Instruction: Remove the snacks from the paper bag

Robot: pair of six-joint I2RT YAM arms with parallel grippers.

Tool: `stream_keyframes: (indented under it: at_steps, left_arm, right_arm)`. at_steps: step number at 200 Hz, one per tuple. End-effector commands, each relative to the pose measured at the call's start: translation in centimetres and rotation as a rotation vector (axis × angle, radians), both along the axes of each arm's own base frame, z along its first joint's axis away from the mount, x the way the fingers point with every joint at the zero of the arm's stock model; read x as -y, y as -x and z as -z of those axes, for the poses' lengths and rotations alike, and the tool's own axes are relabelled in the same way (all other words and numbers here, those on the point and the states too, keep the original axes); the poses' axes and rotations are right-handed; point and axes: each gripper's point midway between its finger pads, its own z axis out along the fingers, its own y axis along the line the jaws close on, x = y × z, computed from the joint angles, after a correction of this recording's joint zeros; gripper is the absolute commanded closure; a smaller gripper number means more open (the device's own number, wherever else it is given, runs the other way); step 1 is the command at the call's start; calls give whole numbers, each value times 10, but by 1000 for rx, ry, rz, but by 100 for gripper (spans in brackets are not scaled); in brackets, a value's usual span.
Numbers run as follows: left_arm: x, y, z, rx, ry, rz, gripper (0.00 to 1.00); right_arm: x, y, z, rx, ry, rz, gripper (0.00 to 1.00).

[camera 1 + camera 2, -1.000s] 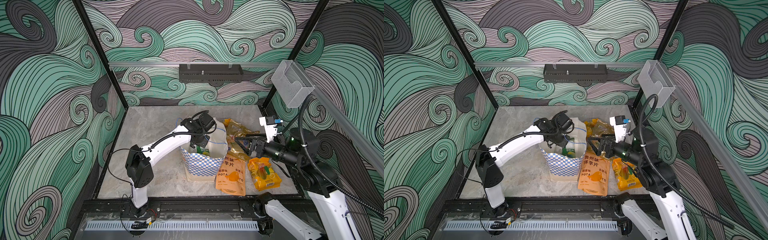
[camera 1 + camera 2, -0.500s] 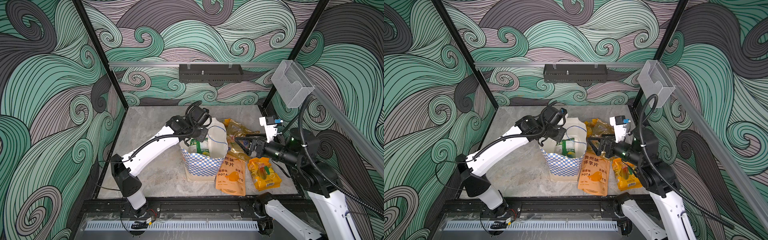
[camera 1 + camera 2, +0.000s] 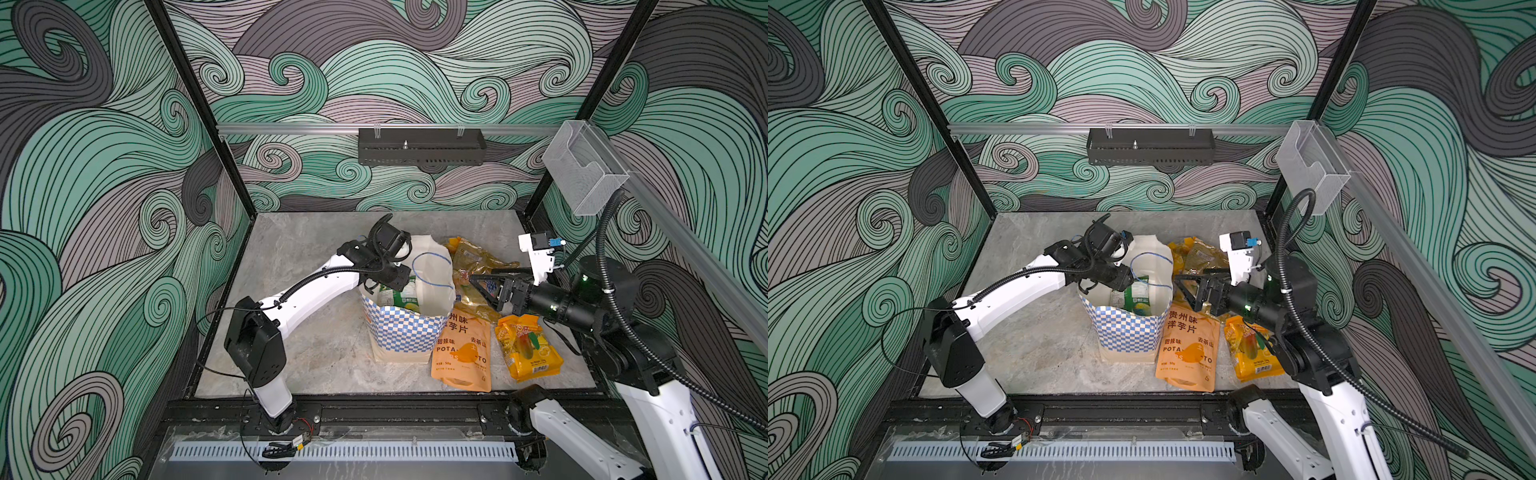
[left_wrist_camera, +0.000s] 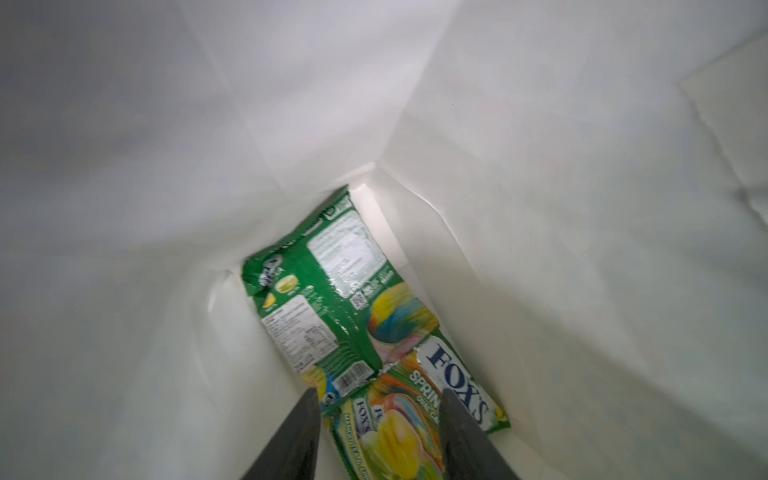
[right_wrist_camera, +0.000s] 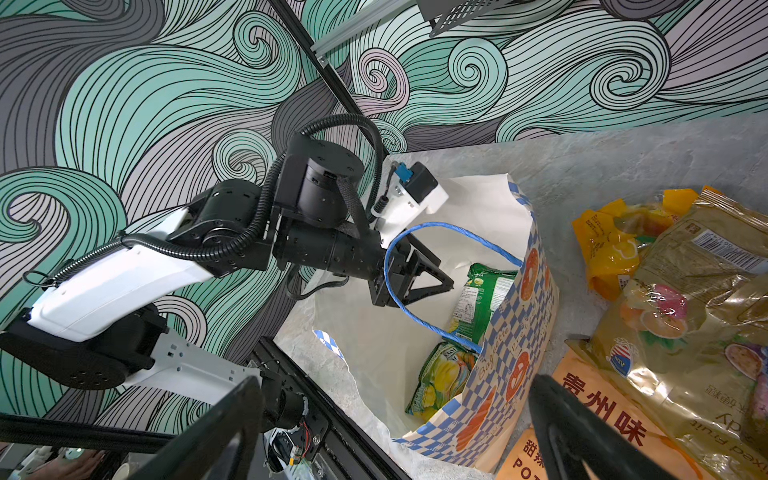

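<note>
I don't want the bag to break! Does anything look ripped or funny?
The paper bag stands upright, but its top rim looks jagged, as if torn, on the near side. Nothing else stands out.

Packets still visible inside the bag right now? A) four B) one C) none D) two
D: the left wrist view looks down into the bag, where a green packet lies at the bottom and a FOX'S packet overlaps its near end. The right wrist view shows the same two.
</note>
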Motion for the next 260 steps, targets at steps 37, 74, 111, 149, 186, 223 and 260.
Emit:
stream_keyframes:
  at_steps: [37,74,111,149,186,223,260]
  left_arm:
    - [30,5,30,-115,52,20,38]
    - [28,10,70,-138,-49,43,28]
    - [23,5,95,-137,-138,42,21]
    - [16,12,125,-158,-232,72,19]
    - [15,17,149,-183,-270,92,15]
    - [14,24,168,-218,-282,115,12]
    - [11,32,187,-248,-315,122,12]
  right_arm:
    - [-3,-3,0,-8,-11,-6,0]
    - [-2,-1,-1,-2,-13,0,0]
    - [-2,0,-1,-4,-11,-5,0]
    - [-1,0,1,-7,-4,-1,0]
    - [-2,-2,2,-13,-8,-4,0]
    - [-2,-1,3,-15,-5,-4,0]
    - [-2,-1,5,-19,-5,-3,0]
